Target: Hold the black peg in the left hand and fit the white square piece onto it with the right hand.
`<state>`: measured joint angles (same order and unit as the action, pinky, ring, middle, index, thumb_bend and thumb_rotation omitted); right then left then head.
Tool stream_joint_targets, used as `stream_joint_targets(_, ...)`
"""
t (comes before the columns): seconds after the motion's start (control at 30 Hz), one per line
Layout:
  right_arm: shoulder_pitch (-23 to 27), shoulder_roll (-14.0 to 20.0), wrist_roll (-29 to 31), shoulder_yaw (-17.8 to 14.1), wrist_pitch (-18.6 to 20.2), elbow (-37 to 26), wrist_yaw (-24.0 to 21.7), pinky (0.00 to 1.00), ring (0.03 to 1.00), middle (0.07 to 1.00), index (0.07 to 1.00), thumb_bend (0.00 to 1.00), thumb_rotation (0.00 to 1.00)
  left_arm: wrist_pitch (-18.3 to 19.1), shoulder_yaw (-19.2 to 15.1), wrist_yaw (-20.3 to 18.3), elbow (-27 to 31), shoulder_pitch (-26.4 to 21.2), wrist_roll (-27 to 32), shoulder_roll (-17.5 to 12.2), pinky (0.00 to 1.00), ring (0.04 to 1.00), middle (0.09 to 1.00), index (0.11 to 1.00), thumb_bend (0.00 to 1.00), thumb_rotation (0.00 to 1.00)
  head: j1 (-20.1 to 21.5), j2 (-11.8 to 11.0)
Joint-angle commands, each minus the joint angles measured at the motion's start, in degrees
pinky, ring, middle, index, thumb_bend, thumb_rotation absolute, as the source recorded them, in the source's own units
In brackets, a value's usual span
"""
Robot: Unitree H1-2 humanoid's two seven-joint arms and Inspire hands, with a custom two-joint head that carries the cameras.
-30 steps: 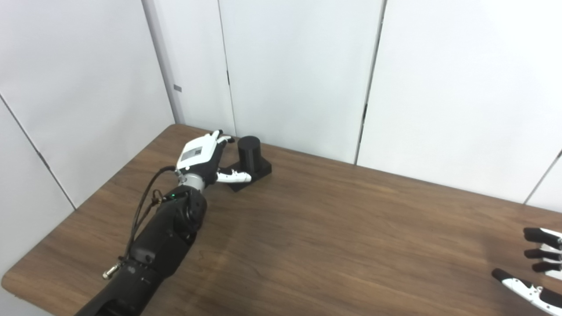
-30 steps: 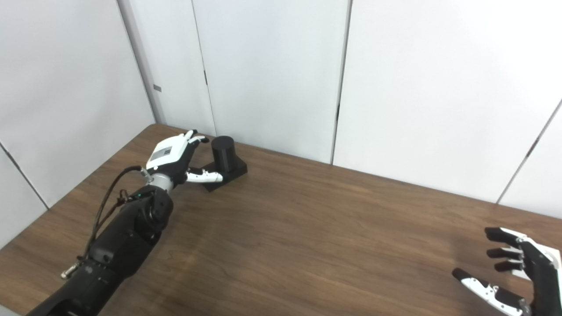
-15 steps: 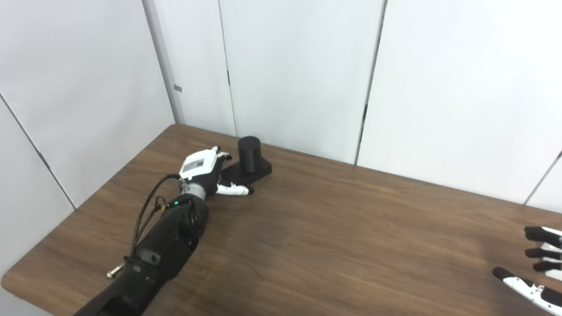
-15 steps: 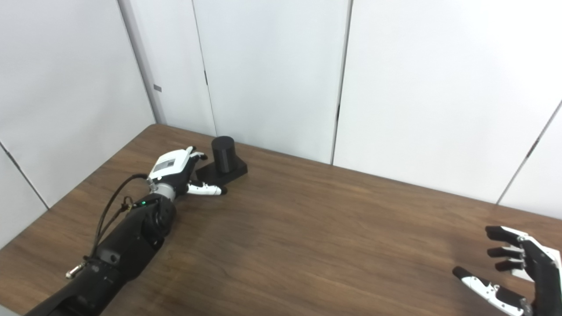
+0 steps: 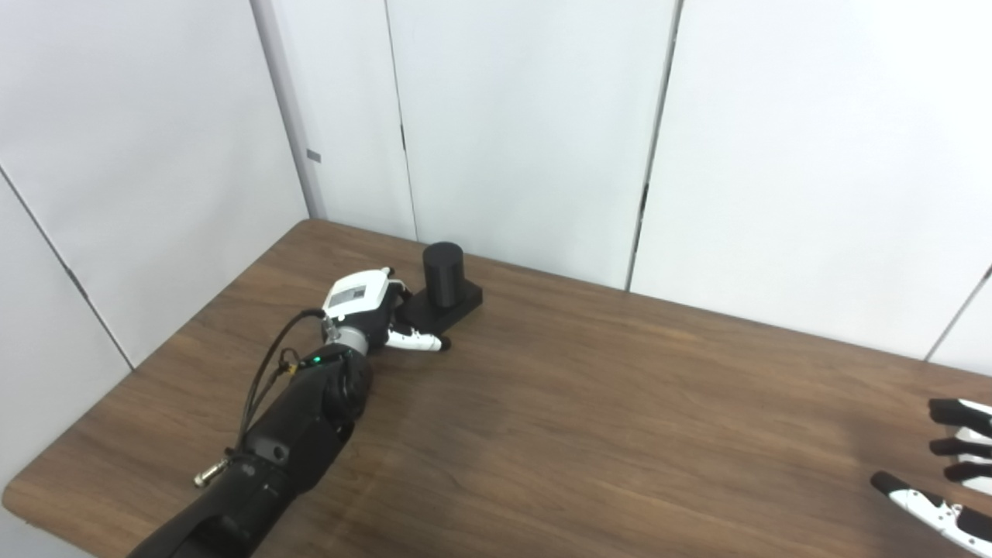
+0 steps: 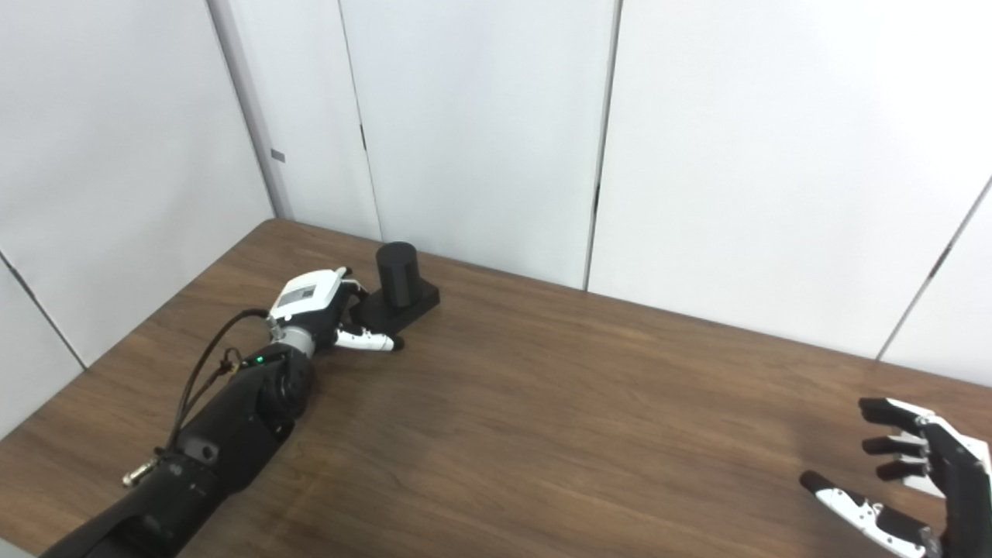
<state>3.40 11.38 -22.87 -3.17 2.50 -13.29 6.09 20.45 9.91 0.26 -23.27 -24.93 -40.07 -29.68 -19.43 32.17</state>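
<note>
A wide brown wooden table (image 5: pixel 589 403) is seen against white wall panels (image 5: pixel 527 124), its far left corner set into the angle of the walls. The left arm (image 5: pixel 287 434), black and cabled, is stretched from the lower left edge across the table toward that corner. The left hand (image 5: pixel 370 310) is laid low at the near side of the black peg (image 5: pixel 443 270), an upright cylinder standing on a flat black square base (image 5: pixel 446 304) on the table. The thumb is stretched along the front edge of the base, while the fingers are curled toward the base's left side; whether they are pressed against it cannot be told, and the peg is not seen lifted or clasped. The hand is seen loosely spread, with nothing enclosed in it.

Well apart, at the lower right edge, the right hand (image 6: pixel 922 480) is held above the table with its fingers and thumb only partly apart and nothing between them. A small patch of white is glimpsed just behind its fingers, but what it is cannot be told.
</note>
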Motion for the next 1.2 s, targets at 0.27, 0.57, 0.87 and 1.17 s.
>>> stream_joint_targets(0.27,0.5,0.4,0.4,-0.5,-1.3,-2.5,0.1,0.46,0.584,0.701,0.671,0.6,0.0,-1.4,0.6,2.0,-3.2,-4.9,-0.5,-1.7,0.82,0.97,0.972,0.713,0.99,0.54,0.7,0.4)
stream_joint_targets(0.57,0.1,0.2,0.2,-0.5,-1.7,-2.8,0.5,0.44,0.571,0.692,0.664,0.6,0.0,-1.8,2.4,2.4,-6.5,-7.2,-0.8,-1.5,0.78,0.948,0.942,0.703,0.83,0.42,0.9,0.9)
stream_joint_targets(0.87,0.0,0.5,0.1,-0.6,-1.3,-2.6,0.3,0.45,0.577,0.699,0.665,0.59,0.0,-3.8,4.1,-1.0,-6.2,-7.0,0.9,-2.0,0.7,0.84,0.812,0.486,0.52,0.07,1.1,1.4)
stream_joint_targets(1.17,0.4,0.4,0.8,-0.6,-1.1,-2.4,0.2,0.46,0.577,0.699,0.656,0.58,0.0,-8.3,6.4,-6.9,-5.2,-6.3,2.6,-3.6,0.69,0.843,0.822,0.485,0.52,0.06,1.6,1.7)
